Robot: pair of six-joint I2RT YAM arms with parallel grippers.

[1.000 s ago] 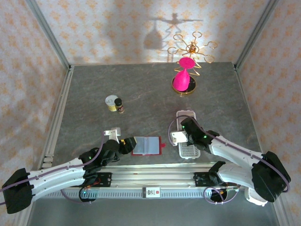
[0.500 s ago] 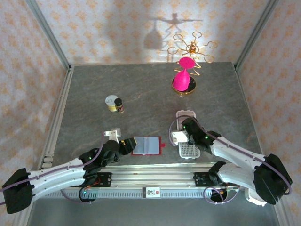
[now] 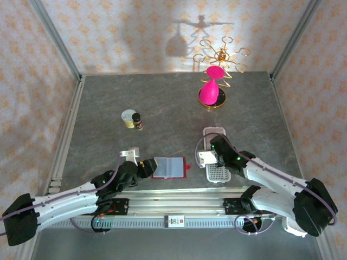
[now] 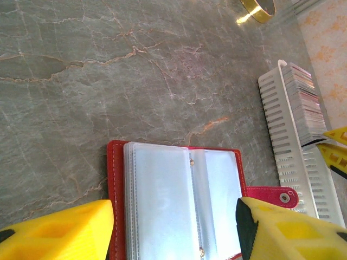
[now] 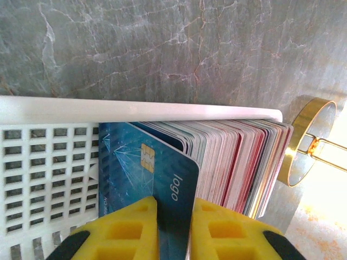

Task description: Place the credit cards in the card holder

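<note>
The card holder (image 4: 179, 206) lies open on the table, red with clear plastic sleeves and its snap tab (image 4: 271, 196) pointing right. My left gripper (image 4: 173, 233) is open, one yellow finger on each side of the holder (image 3: 169, 168), low over its near edge. A packed row of credit cards (image 5: 238, 157) stands on edge in a white slotted tray (image 5: 49, 162). My right gripper (image 5: 174, 208) is closing on the front blue credit card (image 5: 157, 168), which leans away from the stack. From above, this gripper (image 3: 212, 157) hangs over the tray (image 3: 218, 174).
A gold wire stand holding a pink object (image 3: 212, 92) sits at the back right, its ring base (image 5: 303, 141) just past the tray's end. A small jar (image 3: 129, 117) and a dark bottle (image 3: 137, 121) stand at mid left. A metal rail (image 3: 173, 203) runs along the near edge.
The right gripper's fingers have closed in on the blue card over the tray. The left gripper has barely moved beside the open holder.
</note>
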